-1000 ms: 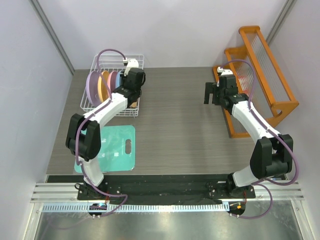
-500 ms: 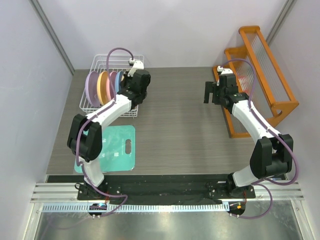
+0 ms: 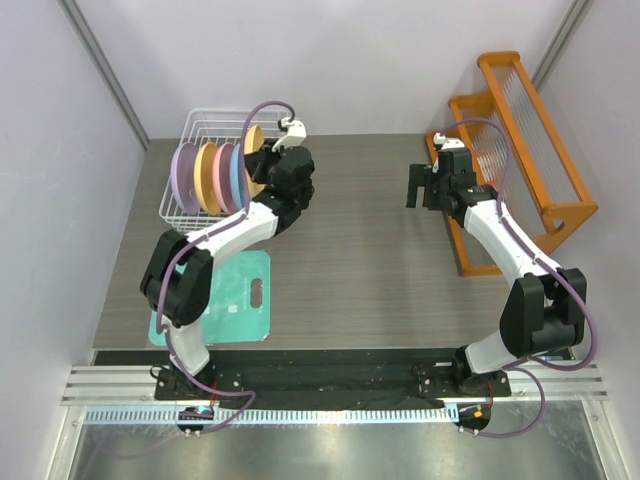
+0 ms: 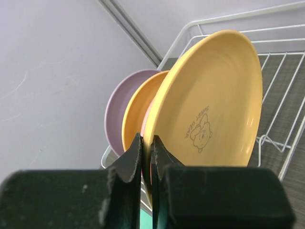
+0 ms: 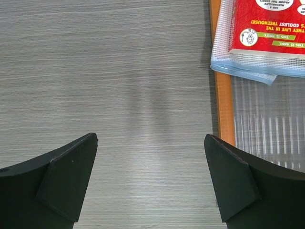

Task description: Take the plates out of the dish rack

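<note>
My left gripper [image 3: 262,163] is shut on the rim of a yellow-orange plate [image 3: 254,159] and holds it upright, lifted above the right end of the white wire dish rack [image 3: 214,128]. In the left wrist view the plate [image 4: 214,100] fills the middle, pinched at its lower rim by my gripper [image 4: 147,143]. Lavender [image 3: 183,178], orange [image 3: 207,177], pink [image 3: 224,174] and light blue [image 3: 240,175] plates stand upright in the rack. My right gripper [image 3: 421,186] is open and empty over bare table near the right side.
A teal cutting mat [image 3: 224,296] lies on the table in front of the dish rack. An orange wooden shelf rack [image 3: 520,140] stands at the right, with a red printed book [image 5: 267,28] on it. The grey walls close in on both sides.
My left gripper has lifted the yellow-orange plate out of the rack and carried it up. The right arm has not moved.
</note>
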